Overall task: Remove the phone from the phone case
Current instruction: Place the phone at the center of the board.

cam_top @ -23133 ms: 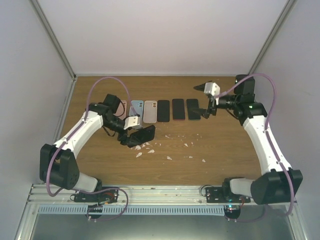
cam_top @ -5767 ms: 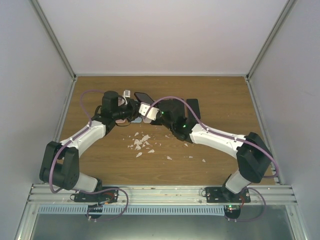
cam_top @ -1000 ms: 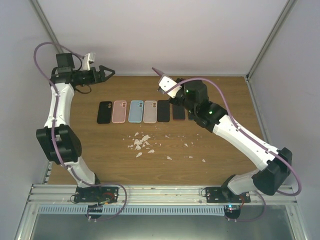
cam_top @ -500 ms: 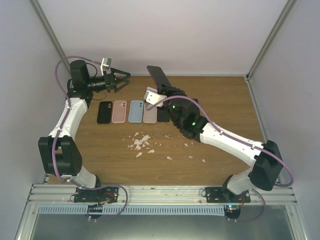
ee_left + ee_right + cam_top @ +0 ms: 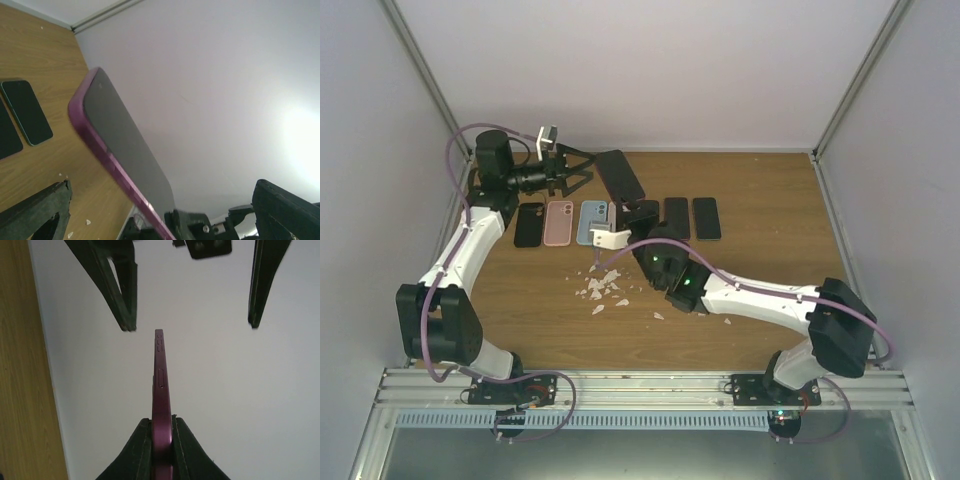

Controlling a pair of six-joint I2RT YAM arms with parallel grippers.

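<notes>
Two grippers meet above the back of the table (image 5: 760, 300). At left, the left gripper (image 5: 582, 172) stands fully spread and empty, its fingers (image 5: 125, 305) bracketing the air just short of the phone (image 5: 620, 177). A second ago it pointed out from the far left corner, well apart, with its jaws already open. On the table beneath, a black case (image 5: 528, 224) now heads the row; it was absent twenty-odd seconds back. At centre the phone is held aloft and tilted, seated in its magenta phone case (image 5: 107, 160), which wraps its edge. The right gripper (image 5: 161, 427), clamped on the lower end, has carried it leftward into reach. At right lie two bare phones (image 5: 706, 217). By this evidence extraction has not begun; the left gripper looks placed to grasp the upper end next.
</notes>
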